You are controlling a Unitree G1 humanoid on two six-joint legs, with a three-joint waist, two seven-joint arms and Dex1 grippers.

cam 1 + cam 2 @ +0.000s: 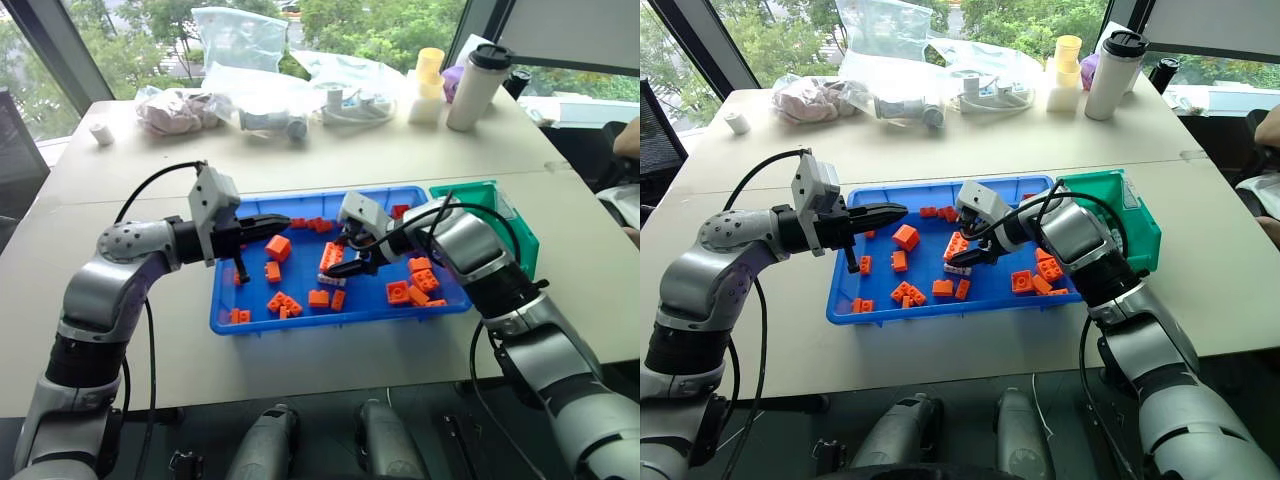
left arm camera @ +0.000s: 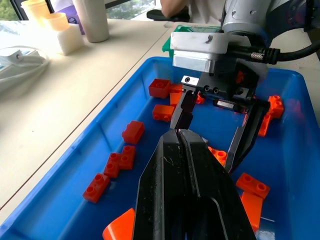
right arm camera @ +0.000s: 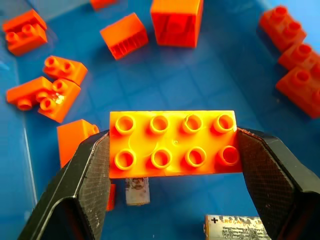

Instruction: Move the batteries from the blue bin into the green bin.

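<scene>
The blue bin lies mid-table, strewn with orange toy bricks. My right gripper is inside it, shut on a long orange eight-stud brick held lengthwise between both pads. Under that brick two batteries lie on the bin floor: one with a printed label, one partly hidden. From above they show as a pale patch below the right gripper. My left gripper hovers level over the bin's left half, shut and holding nothing. The green bin stands against the blue bin's right end.
Along the table's far side lie plastic bags, a white tumbler with a black lid, yellow cups and a small white roll. A person's arm shows at the right edge. Loose orange bricks crowd the tray floor.
</scene>
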